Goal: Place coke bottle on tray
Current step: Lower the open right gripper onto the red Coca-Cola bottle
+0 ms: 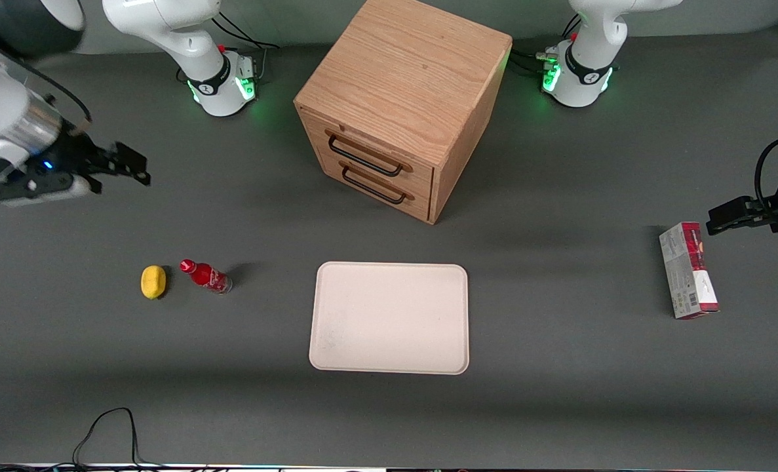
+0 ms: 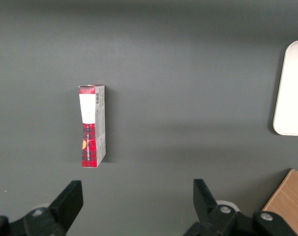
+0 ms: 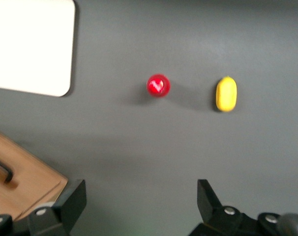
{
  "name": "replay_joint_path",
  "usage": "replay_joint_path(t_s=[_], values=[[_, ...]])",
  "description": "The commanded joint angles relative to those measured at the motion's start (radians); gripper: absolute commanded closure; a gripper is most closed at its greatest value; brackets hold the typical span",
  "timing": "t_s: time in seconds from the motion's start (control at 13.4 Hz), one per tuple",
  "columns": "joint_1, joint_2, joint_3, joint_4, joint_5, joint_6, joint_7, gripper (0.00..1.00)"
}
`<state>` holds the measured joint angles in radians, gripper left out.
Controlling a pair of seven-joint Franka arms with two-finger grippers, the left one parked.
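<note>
Hovering wide open, hand (image 3: 139,206) holds nothing.

My arm (image 1: 8,124) is glossy white with a silver wrist ring, black cable and small blue light; my jaws (image 1: 138,167) are matte black, angular, with screws.

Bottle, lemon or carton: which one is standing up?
The red bottle stands upright. The lemon and carton lie flat. The gripper hangs above the table.
</note>
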<state>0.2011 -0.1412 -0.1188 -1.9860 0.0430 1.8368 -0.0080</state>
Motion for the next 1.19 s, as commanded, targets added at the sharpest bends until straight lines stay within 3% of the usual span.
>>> replay_joint_path(t_s=[0.0,0.74,1.12], values=[[0.003,0.003,-0.005,-0.157,-0.012,0.194,-0.023,0.0],[0.003,0.27,-0.004,-0.195,0.002,0.531,-0.021,0.0],[0.004,0.331,-0.004,-0.14,0.028,0.542,-0.017,0.0]])
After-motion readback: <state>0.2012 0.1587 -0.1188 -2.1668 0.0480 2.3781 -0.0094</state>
